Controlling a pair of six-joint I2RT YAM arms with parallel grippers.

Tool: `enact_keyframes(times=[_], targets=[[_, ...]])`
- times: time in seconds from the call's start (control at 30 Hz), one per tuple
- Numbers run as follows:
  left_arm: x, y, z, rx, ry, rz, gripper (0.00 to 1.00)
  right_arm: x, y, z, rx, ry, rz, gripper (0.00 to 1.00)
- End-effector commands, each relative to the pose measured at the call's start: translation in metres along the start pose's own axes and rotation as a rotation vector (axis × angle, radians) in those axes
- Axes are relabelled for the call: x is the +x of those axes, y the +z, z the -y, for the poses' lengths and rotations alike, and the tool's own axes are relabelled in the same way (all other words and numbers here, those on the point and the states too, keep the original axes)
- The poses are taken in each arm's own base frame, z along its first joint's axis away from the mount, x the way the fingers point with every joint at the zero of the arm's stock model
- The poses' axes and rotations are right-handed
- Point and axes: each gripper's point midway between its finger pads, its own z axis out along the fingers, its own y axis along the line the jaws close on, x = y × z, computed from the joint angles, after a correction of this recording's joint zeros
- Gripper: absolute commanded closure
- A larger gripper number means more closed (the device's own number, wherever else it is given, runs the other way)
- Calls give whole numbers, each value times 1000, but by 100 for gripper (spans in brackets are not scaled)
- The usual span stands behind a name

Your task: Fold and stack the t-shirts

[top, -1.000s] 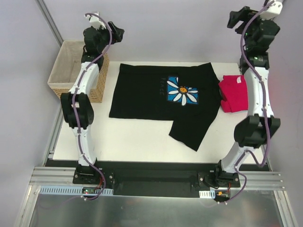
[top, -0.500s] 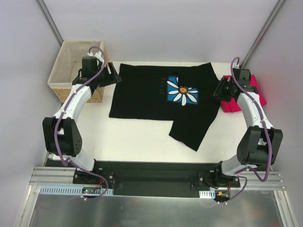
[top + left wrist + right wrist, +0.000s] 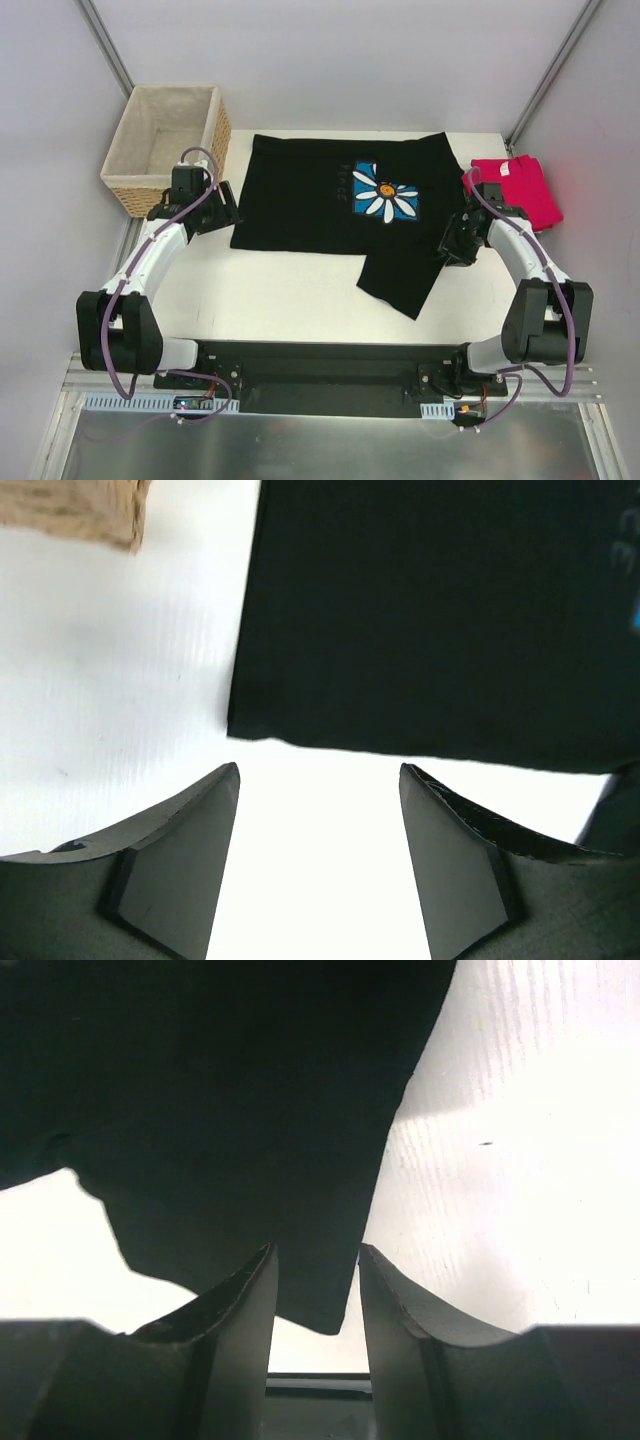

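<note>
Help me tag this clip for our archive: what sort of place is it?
Probably a robotics lab bench: a left arm and a right arm bolted to a metal rail, plain grey walls, and a black shirt on a white table.

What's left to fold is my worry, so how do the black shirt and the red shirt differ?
The black shirt lies spread out mid-table; the red shirt is a compact bundle at the right edge. The black shirt has a blue daisy print; the red shirt is plain. Both lie on the table.
</note>
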Motion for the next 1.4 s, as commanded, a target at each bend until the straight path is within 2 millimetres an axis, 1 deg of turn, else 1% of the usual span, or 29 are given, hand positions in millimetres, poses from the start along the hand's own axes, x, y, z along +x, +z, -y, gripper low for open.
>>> enact_keyframes(times=[0.0,0.07,0.1,0.17,0.2,0.23,0.3,0.33,0.37,0.4,0.57,0.63,0.67,0.7,0.8,0.83,0.93,0.97,1.07,1.1,1.13,1.17,1.2,1.23,1.27,1.33,1.37], targets=[[-5,-15,-3,-18,22,58,36,3,11,8,81,33,-25,59],[-8,-19,-1,-13,29,71,36,3,19,8,99,47,-49,59],[-10,-20,0,-8,32,76,36,-1,20,8,109,51,-46,59],[-11,-23,2,2,35,81,35,2,27,0,120,31,-64,59],[-12,-23,2,3,36,83,35,1,28,2,144,27,-63,59],[-13,-24,3,6,37,88,35,-3,27,-1,153,25,-57,59],[-13,-25,5,14,41,88,35,1,32,-5,178,12,-86,60],[-14,-26,5,15,46,90,35,0,33,-9,177,6,-89,60],[-12,-26,5,17,47,87,35,2,34,-14,177,-7,-97,60],[-13,-27,5,17,47,88,35,2,37,-10,210,-7,-94,60],[-5,-25,1,11,45,70,34,11,47,-20,233,-29,-126,60],[-1,-24,0,6,39,62,34,15,48,-20,256,-45,-139,60],[4,-22,-3,-3,34,51,34,18,48,-24,258,-63,-140,60],[6,-20,-5,-7,32,44,34,19,48,-24,268,-71,-139,60],[16,-8,-10,-20,37,5,35,22,47,-26,275,-86,-137,60],[21,-2,-13,-24,36,-18,34,22,46,-26,276,-88,-135,60],[29,12,-18,-36,31,-50,35,19,39,-27,278,-97,-115,60],[32,15,-20,-41,29,-60,35,20,33,-26,281,-103,-112,60],[38,29,-26,-61,23,-80,36,21,24,-25,276,-108,-109,59],[40,32,-28,-67,19,-89,37,21,17,-26,265,-109,-90,59],[44,38,-31,-72,17,-102,37,25,16,-23,270,-110,-92,57],[45,40,-33,-79,17,-104,37,27,13,-20,278,-107,-90,55],[46,43,-33,-82,13,-110,38,25,5,-17,285,-105,-57,53],[48,46,-34,-84,13,-115,38,27,3,-12,296,-103,-50,50],[48,47,-35,-87,11,-116,38,34,4,-4,317,-99,-60,49],[48,49,-37,-97,13,-117,39,38,3,5,333,-83,-56,47],[48,48,-37,-95,13,-115,39,44,10,14,341,-62,-77,47]])
